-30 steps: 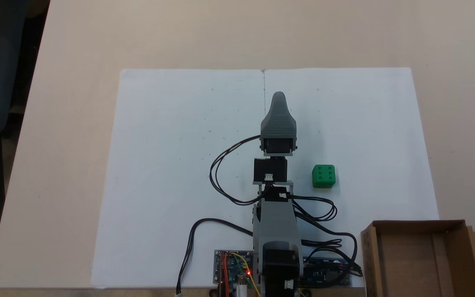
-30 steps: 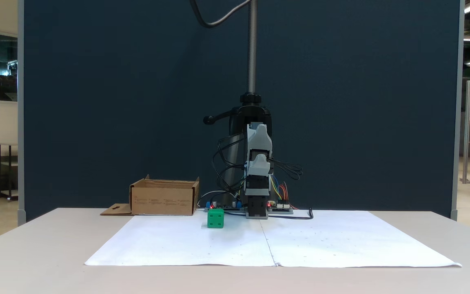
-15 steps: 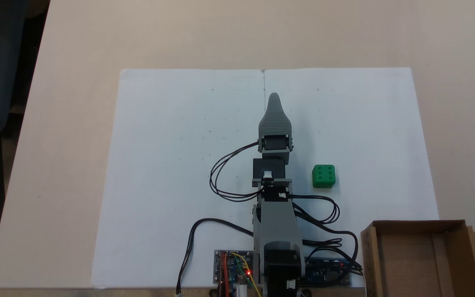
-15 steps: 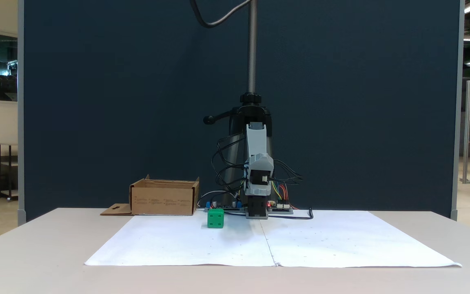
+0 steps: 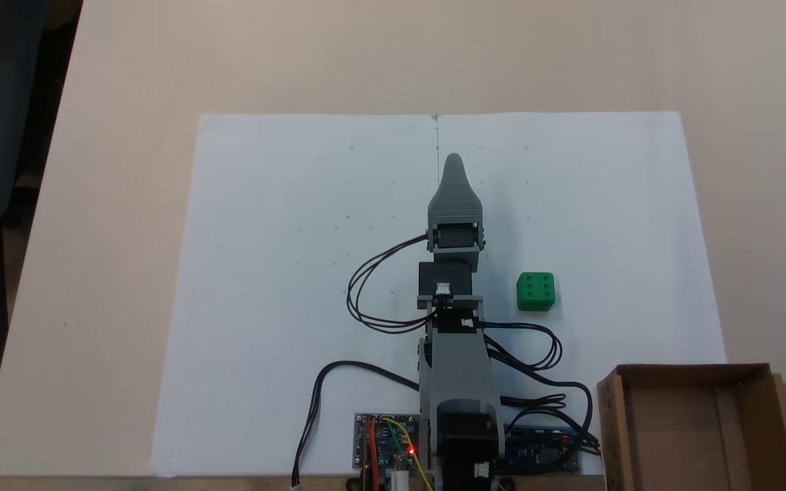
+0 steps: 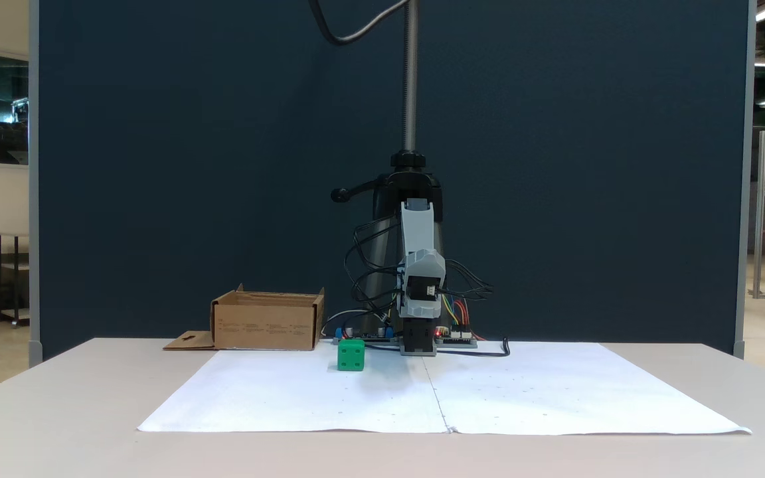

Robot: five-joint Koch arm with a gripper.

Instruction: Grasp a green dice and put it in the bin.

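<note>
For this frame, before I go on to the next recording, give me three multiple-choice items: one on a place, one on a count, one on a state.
1. In the fixed view from above, where does the small bright green plastic dice lie?
A. inside the box
B. on the white paper sheet, right of the arm
C. on bare table, left of the arm

2. How many pips show on the dice's top face?
A. two
B. four
C. six

3. What is in the shallow brown cardboard box?
A. nothing visible
B. the dice
C. a coil of cable

Key: 1 B, the cube sits on the paper to the right of the grey arm; 2 C, two rows of three recessed pips face up; 3 A, the part of its floor in view is bare. The pincer points away from both.
</note>
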